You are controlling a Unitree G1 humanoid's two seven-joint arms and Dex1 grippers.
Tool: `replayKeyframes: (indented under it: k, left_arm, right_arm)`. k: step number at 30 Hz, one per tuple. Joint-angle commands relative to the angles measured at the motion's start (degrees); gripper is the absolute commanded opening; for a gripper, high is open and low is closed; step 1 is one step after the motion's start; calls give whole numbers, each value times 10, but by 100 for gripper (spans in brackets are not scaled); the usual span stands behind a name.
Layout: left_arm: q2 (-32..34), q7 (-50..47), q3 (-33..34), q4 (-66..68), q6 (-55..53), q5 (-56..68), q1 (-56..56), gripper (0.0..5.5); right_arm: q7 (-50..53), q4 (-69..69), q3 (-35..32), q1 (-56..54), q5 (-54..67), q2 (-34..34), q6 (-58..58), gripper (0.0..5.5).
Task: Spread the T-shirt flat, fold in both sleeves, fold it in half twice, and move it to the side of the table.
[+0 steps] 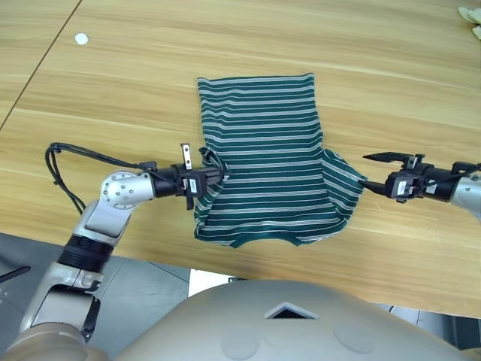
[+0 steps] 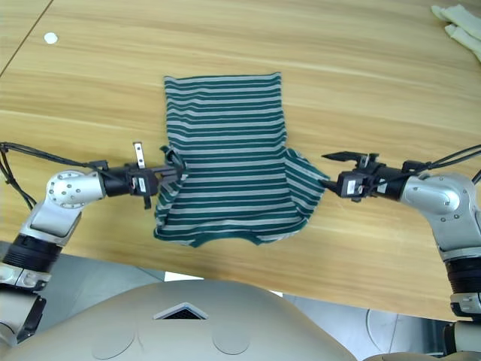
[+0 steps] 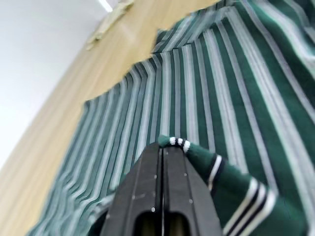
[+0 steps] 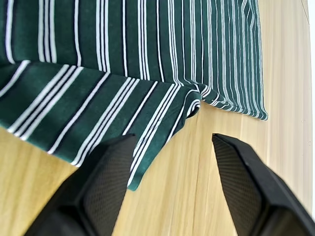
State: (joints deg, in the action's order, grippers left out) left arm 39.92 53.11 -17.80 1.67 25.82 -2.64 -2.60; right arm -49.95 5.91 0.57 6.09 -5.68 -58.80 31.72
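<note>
Pinching the T-shirt (image 1: 263,143), left fingers (image 3: 146,196) meet; right fingers (image 4: 101,194) gape.

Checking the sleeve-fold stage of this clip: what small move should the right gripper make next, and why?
Probably ease the right gripper inward over the right sleeve hem. Its fingers are open with mostly bare table between them, fabric only at one finger, while the left gripper is already shut on the other side of the T-shirt.

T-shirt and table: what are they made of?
T-shirt: soft knit cloth, maybe cotton, with a matte look; it wrinkles and drapes in folds. Table: wood or a wood-look laminate with a smooth finish; it shows grain lines and a plank seam.
</note>
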Motion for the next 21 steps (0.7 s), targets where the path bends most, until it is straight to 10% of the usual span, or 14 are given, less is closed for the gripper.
replayKeyframes:
  k: [1,11,21]
  left_arm:
    - [11,22,-7,4,-13,4,-1,49]
    - [-37,-15,23,5,-78,34,-27,216]
    - [59,32,79,-14,-6,57,44,364]
  right_arm:
    - [1,-4,1,0,5,4,0,288]
    - [40,4,-40,19,-36,-16,-51,456]
    - [38,7,-32,43,-65,-18,-72,540]
